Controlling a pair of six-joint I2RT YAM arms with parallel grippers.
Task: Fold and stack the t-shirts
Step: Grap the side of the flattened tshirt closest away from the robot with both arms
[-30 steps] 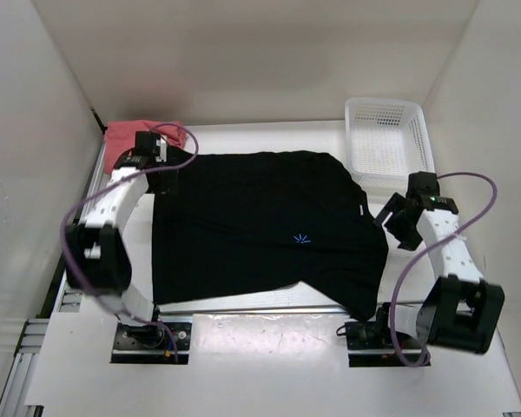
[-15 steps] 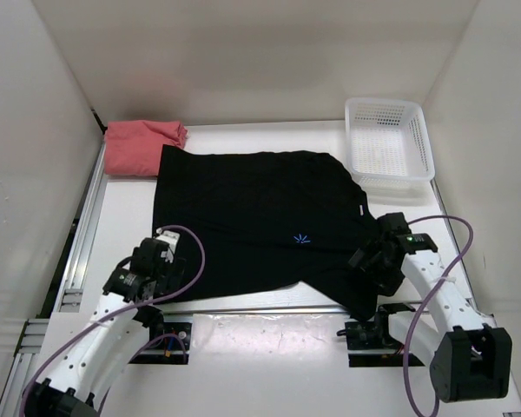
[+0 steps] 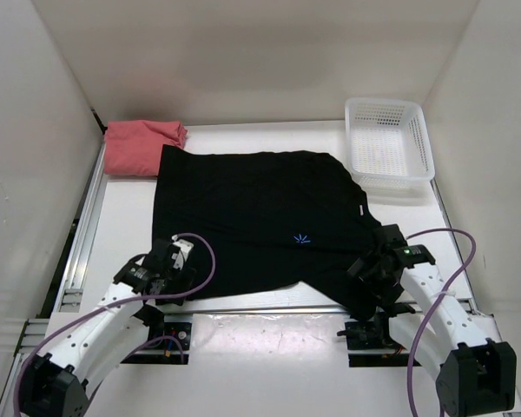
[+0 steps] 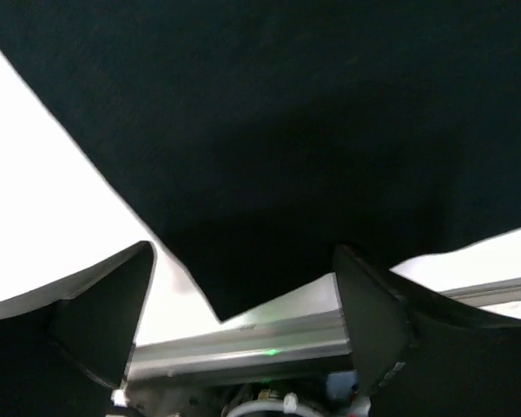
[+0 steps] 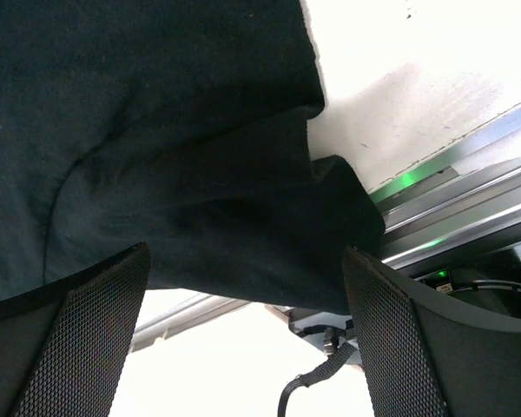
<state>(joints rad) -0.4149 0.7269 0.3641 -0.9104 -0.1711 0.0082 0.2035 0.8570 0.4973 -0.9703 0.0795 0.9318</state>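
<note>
The black t-shirt (image 3: 260,221) lies spread flat in the middle of the table (image 3: 126,217), its near right corner bunched over the metal rail (image 5: 451,226) at the near edge, and the folded pink t-shirt (image 3: 139,146) lies at the far left, touching its corner. My left gripper (image 4: 243,256) hovers over the near left corner of the black shirt and my right gripper (image 5: 245,256) over the bunched one, both with fingers spread wide and holding nothing. The white basket (image 3: 427,143) stands at the far right.
</note>
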